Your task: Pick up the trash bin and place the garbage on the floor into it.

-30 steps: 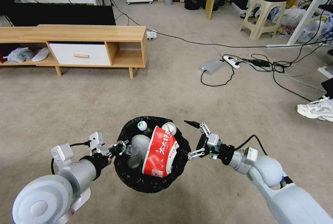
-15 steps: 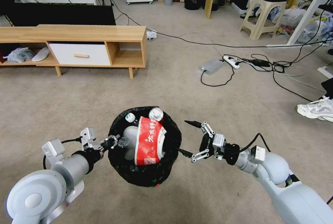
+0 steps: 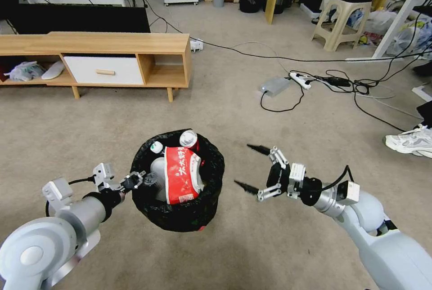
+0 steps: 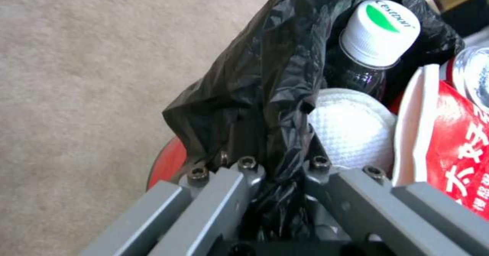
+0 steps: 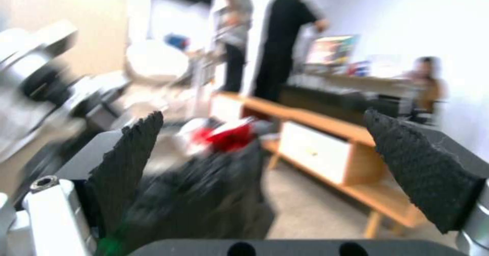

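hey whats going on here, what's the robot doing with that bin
The left end effector is shut on the bag-lined rim of the trash bin, holding it by its left side above the floor. The bin already holds garbage: a red carton, a can and a capped bottle. The right end effector hangs open just right of the bin, holding nothing.

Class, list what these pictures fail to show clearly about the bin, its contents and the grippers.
- Black-bagged round trash bin: bottom, hidden by its own wall in the head view.
- Flattened red carton: covers litter beneath.
- Left gripper: jaws wrapped in bag plastic.
- Right gripper: the bin in its wrist view is blurred.
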{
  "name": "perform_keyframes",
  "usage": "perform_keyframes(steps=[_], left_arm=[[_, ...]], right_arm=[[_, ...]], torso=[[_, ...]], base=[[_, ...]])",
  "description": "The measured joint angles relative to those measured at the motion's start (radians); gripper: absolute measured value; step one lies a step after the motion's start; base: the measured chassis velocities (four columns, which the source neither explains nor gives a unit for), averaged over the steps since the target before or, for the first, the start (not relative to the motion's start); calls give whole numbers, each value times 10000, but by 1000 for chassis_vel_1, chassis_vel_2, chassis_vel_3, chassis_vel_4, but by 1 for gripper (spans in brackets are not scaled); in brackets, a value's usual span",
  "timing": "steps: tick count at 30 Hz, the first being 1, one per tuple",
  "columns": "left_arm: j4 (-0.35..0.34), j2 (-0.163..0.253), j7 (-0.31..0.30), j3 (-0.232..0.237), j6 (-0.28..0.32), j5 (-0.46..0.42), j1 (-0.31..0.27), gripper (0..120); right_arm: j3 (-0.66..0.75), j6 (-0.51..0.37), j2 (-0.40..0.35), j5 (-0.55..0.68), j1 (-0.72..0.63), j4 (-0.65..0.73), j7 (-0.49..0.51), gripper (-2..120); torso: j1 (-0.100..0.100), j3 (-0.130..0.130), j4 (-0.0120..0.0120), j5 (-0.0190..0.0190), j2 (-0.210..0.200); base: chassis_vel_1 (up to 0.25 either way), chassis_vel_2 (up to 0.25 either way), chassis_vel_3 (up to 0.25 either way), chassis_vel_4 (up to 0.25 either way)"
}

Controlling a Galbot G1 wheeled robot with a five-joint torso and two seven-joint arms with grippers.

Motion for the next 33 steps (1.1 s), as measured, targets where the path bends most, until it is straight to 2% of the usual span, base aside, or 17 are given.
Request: perform_keyframes(steps=[3,4,5,6,7,9,12,14,19,20,23,24,25,29,31,33], left_arm=[[23,-20,-31,-60,-1,-6,-1,2],[59,-83,-85,-213,0,-8,2,2],[59,-83,-85,-213,0,-8,2,2],[86,-144,-170,-366,0,15,22,2],[86,-144,-170,-366,0,15,22,2],[136,-172,-222,-508,1,84,25,2],[161,-181,-231,-562,1,108,17,2],[258,-251,-277,-785,2,179,-18,2],[351,-390,-328,-1154,5,285,10,2],[444,-488,-384,-1521,6,304,82,2],[498,-538,-430,-1793,8,247,149,2],[516,-611,-545,-2172,9,92,258,2],[516,-637,-601,-2337,9,38,332,2],[507,-672,-672,-2610,12,5,414,2],[467,-693,-708,-2988,12,-69,466,2],[438,-693,-715,-3084,11,-98,494,2]], right_arm=[[23,0,41,15,-26,71,389,100],[151,-74,171,-133,-84,277,1841,100],[151,-74,171,-133,-84,277,1841,100],[382,-349,342,-623,-180,464,3479,100],[382,-349,342,-623,-180,464,3479,100],[594,-633,544,-993,-290,524,4700,100],[656,-695,615,-1070,-328,524,4975,100],[1011,-903,993,-1348,-549,511,5839,100],[1565,-1073,1442,-1997,-851,559,6215,100],[2027,-1117,1969,-2645,-1074,620,6424,100],[2285,-1206,2300,-2899,-1217,709,6679,100],[2603,-1413,2642,-3034,-1434,889,7109,100],[2796,-1503,2790,-3061,-1549,980,7315,100],[3125,-1565,2931,-3281,-1705,1053,7602,100],[3467,-1747,3024,-3676,-1926,1199,8073,100],[3555,-1831,3037,-3703,-2024,1270,8218,100]], torso=[[0,0,0,1,0],[0,0,2,-1,0],[0,0,2,-1,0],[0,0,1,0,1],[0,0,1,0,1],[0,0,1,0,0],[0,0,1,0,0],[0,0,-1,1,0],[0,0,-1,-1,0],[0,0,-1,2,0],[0,0,1,1,0],[0,0,2,0,0],[0,-1,2,0,0],[0,0,0,-1,0],[0,-1,2,0,1],[0,-1,1,0,0]], base=[[0,0,0,0],[0,0,0,0],[0,0,0,0],[0,0,0,0],[0,0,0,0],[0,0,0,0],[0,0,0,0],[0,0,0,0],[0,0,0,0],[0,0,0,0],[0,0,0,0],[0,0,0,0],[0,0,0,0],[0,0,0,0],[0,0,0,0],[0,0,0,0]])
